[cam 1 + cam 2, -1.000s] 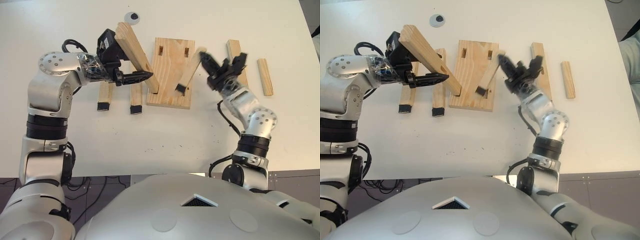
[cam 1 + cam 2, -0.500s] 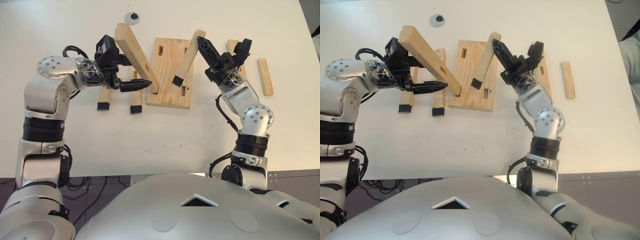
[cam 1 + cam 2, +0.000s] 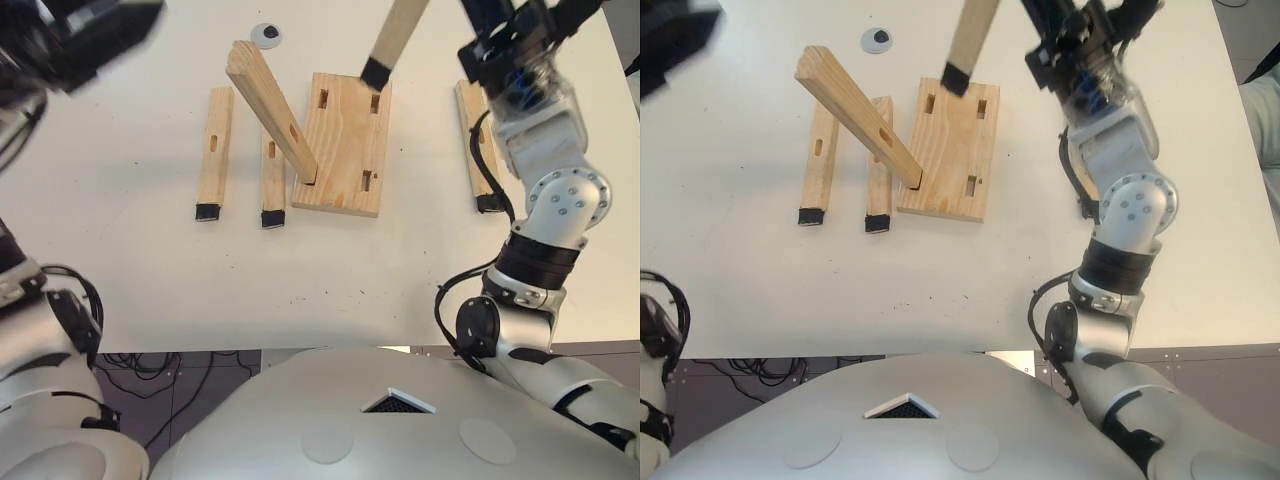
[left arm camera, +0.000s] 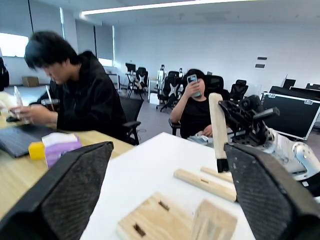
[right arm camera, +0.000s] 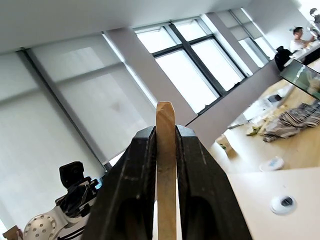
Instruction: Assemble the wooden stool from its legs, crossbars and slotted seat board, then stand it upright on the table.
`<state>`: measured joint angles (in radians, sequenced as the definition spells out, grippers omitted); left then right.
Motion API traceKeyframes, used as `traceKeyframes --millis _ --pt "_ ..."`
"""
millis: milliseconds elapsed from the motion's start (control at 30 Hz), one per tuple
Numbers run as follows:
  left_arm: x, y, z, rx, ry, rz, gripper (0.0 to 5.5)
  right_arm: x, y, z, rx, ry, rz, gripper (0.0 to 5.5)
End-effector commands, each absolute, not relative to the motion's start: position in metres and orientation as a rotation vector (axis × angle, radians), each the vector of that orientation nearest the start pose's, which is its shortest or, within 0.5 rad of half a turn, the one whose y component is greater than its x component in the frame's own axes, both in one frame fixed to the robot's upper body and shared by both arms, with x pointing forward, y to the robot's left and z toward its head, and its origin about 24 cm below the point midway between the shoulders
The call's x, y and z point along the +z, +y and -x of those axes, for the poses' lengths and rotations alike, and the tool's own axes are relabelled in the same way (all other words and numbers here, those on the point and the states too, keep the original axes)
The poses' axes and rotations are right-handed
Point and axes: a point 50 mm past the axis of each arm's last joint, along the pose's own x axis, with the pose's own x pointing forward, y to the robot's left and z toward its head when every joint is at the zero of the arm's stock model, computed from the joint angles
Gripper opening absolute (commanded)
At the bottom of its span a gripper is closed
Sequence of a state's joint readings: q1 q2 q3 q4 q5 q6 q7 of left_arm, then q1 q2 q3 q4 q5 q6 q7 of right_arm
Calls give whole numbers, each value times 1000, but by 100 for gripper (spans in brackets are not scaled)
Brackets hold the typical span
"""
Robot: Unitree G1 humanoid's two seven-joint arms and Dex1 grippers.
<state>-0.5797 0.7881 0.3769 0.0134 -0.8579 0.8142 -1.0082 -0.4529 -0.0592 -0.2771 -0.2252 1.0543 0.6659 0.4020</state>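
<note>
Seat board [image 3: 345, 150] flat mid-table; right hand [image 5: 165, 135] clamped on crossbar [image 3: 395, 35] above far edge; left hand [image 4: 169, 149] apart.

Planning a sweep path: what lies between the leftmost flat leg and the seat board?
In the left eye view, a second flat leg lies between the leftmost leg and the seat board. A tilted leg rising from the board's corner leans across it.

Bright, even overhead light falls on the white table [image 3: 120, 280]. The tilted pale wooden leg [image 3: 270, 105] propped in the slotted wooden seat board [image 3: 345, 150] casts only a faint, soft shadow. The black left gripper [image 3: 100, 35], far left, is smeared by blur. In the left wrist view a ceiling light strip [image 4: 165, 6] glares, and the dark near pads [image 4: 70, 195] are out of focus. In the right wrist view, large bright windows [image 5: 200, 60] backlight the black right gripper [image 5: 166, 131], which is clamped on a slim pale wooden crossbar [image 5: 166, 170].
</note>
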Motion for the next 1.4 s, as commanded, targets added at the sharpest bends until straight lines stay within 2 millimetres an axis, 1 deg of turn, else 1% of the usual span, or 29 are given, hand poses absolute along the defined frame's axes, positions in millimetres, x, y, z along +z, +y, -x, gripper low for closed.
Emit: traceKeyframes --millis 33,100,167,233,333,467,567,667,800,833,1033,1067,1200,1233,1333,1400 --pt "262 202 -280 -1155 -14 150 364 229 -124 -281 994 -344 -748 40" --pt "260 184 -273 -1248 39 135 333 239 -122 -278 1032 -369 -714 40" --pt "255 171 -269 -1312 100 106 331 249 -119 -276 1075 -398 -674 40" --pt "254 164 -268 -1347 116 104 331 255 -116 -273 1118 -411 -641 40" --pt "252 157 -267 -1381 124 108 331 257 -109 -268 1167 -410 -621 40" --pt "246 149 -267 -1422 136 134 331 254 -101 -263 1205 -392 -622 40" --pt "244 143 -264 -1453 146 147 289 252 -99 -262 1216 -380 -620 40" --pt "241 141 -264 -1462 153 152 240 250 -99 -263 1215 -373 -619 40" --pt "243 145 -265 -1452 153 158 181 246 -101 -264 1202 -363 -618 40" --pt "243 146 -265 -1451 154 161 158 245 -101 -264 1200 -361 -619 40" --pt "243 149 -263 -1462 171 149 75 241 -104 -265 1196 -347 -614 40" --pt "243 149 -263 -1465 174 144 64 240 -105 -265 1196 -344 -612 40" --pt "245 150 -263 -1465 169 123 52 237 -107 -264 1207 -322 -598 40" --pt "246 150 -263 -1460 165 113 50 236 -107 -264 1216 -309 -589 69" --pt "252 149 -265 -1443 151 61 35 233 -110 -261 1243 -268 -522 125" --pt "258 151 -266 -1420 144 -14 35 228 -117 -265 1216 -221 -391 157"
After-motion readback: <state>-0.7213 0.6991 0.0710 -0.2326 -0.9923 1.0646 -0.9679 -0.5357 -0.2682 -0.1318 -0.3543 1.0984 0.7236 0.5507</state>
